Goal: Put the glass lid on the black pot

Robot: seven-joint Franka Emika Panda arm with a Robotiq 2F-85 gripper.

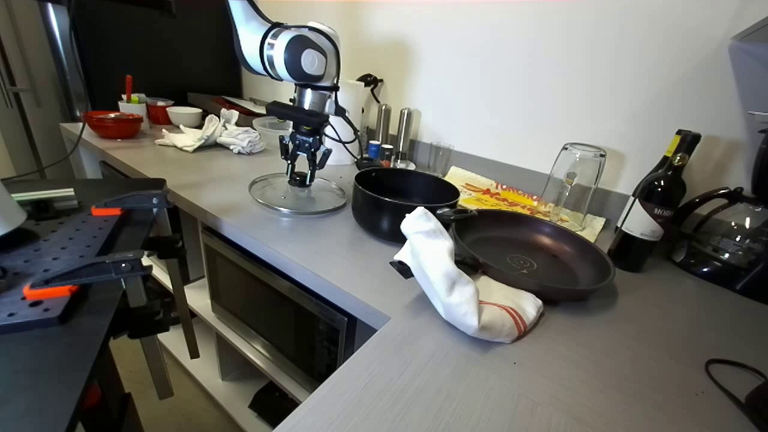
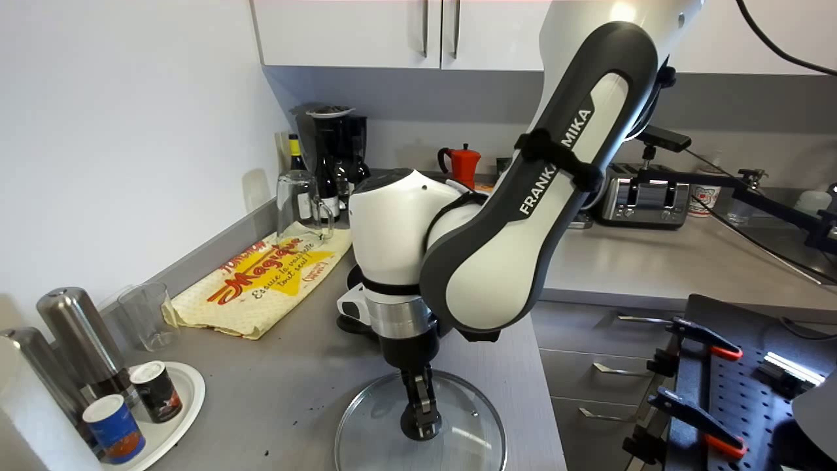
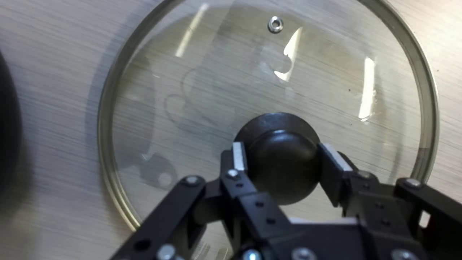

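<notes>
The glass lid (image 1: 327,197) lies flat on the grey counter, its metal rim and dark knob facing up; it also shows in an exterior view (image 2: 373,438) and fills the wrist view (image 3: 216,90). My gripper (image 1: 301,178) points straight down at the lid's centre. In the wrist view the gripper (image 3: 284,159) has one finger pad against each side of the knob, shut on it. The black pot (image 1: 381,210) stands open beside the lid, close to its rim. A dark curved edge, likely the pot (image 3: 7,126), shows at the wrist view's left. In an exterior view the arm mostly hides the pot.
A wide frying pan (image 1: 534,258) and a white towel (image 1: 447,282) lie beyond the pot. A yellow cloth (image 2: 261,281) with an upturned glass mug (image 1: 576,186) lies along the wall. A white plate (image 2: 189,399) holds shakers and small jars. The counter's front edge (image 1: 288,264) is near the lid.
</notes>
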